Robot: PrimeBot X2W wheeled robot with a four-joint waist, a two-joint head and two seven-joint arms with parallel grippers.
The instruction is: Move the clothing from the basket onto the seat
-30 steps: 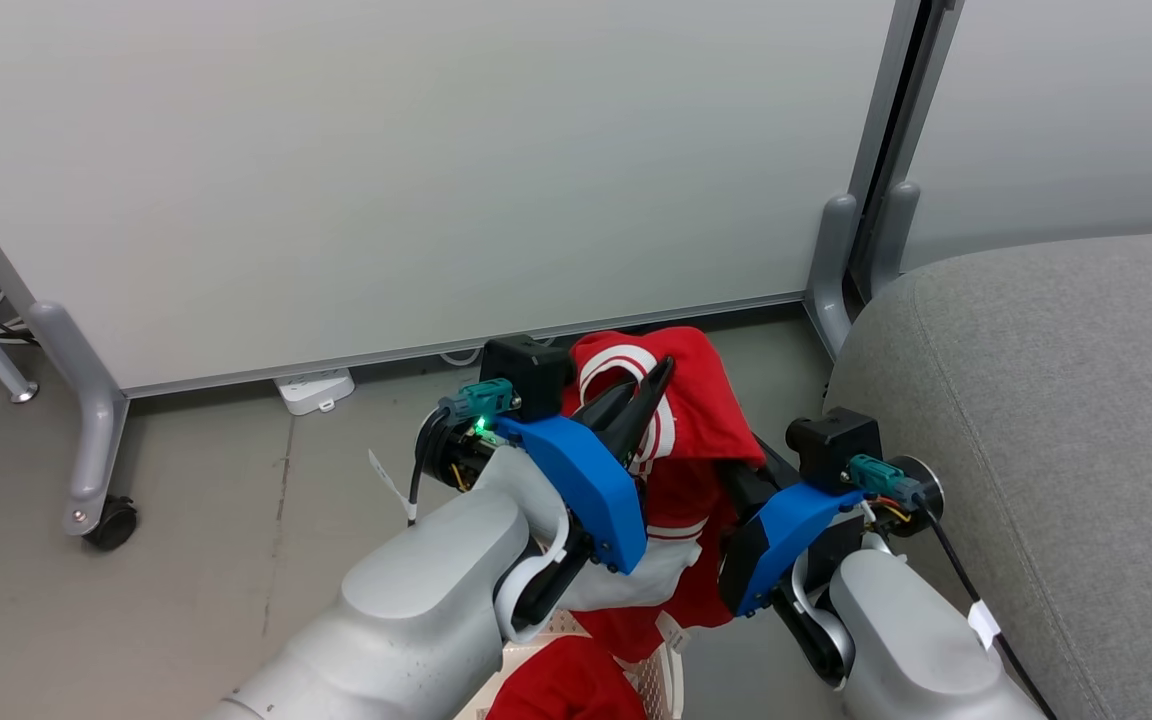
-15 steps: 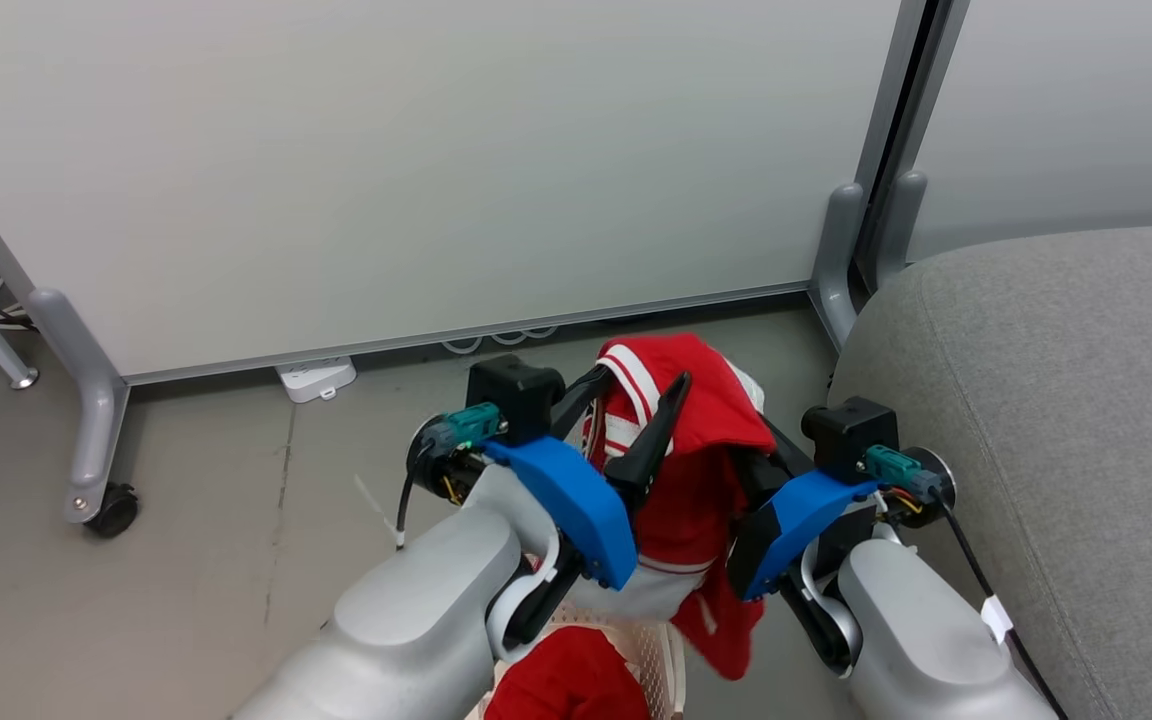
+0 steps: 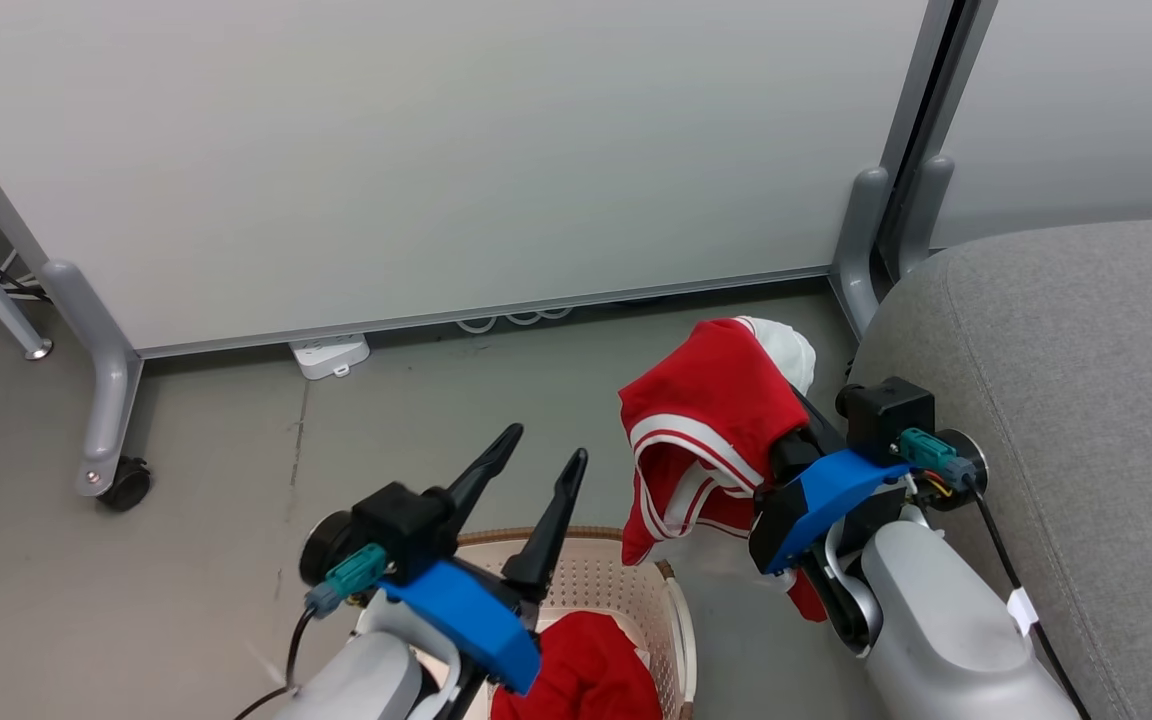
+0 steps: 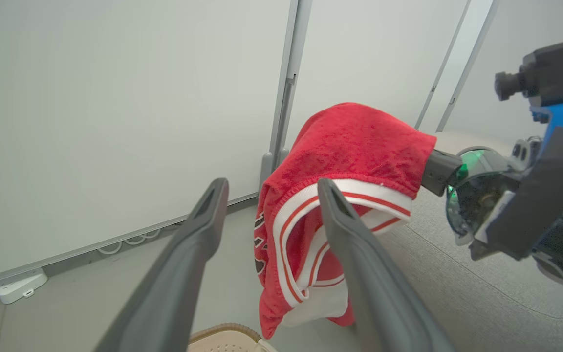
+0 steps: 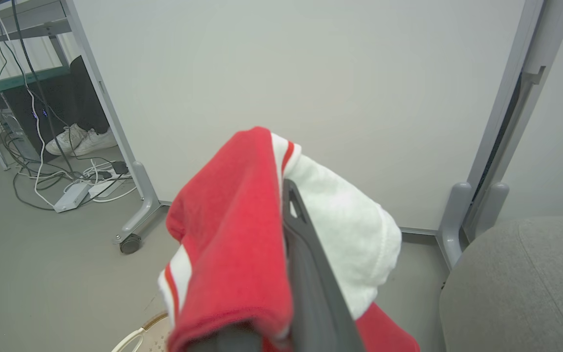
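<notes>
A red garment (image 3: 711, 420) with white stripes hangs in the air, draped over my right gripper (image 5: 286, 190), which is shut on it; the cloth hides the fingertips in the head view. The same garment (image 4: 355, 142) shows ahead of my left gripper (image 4: 271, 190), apart from it. My left gripper (image 3: 546, 445) stands open and holds nothing, above the basket (image 3: 626, 590), a cream perforated tub with a brown rim. A second red piece of clothing (image 3: 586, 670) lies inside the basket. The seat (image 3: 1086, 400), a light-grey sofa, fills the right side, close to my right arm.
White partition panels stand behind on grey feet, one with a black caster (image 3: 126, 485). A white power strip (image 3: 329, 355) lies on the floor by the panel. Cables and a pair of white shoes (image 5: 78, 139) sit beyond the left panel.
My left gripper opened, let go of the red garment and drew back down and left over the basket. The garment now hangs from the right gripper alone, shifted right towards the sofa.
</notes>
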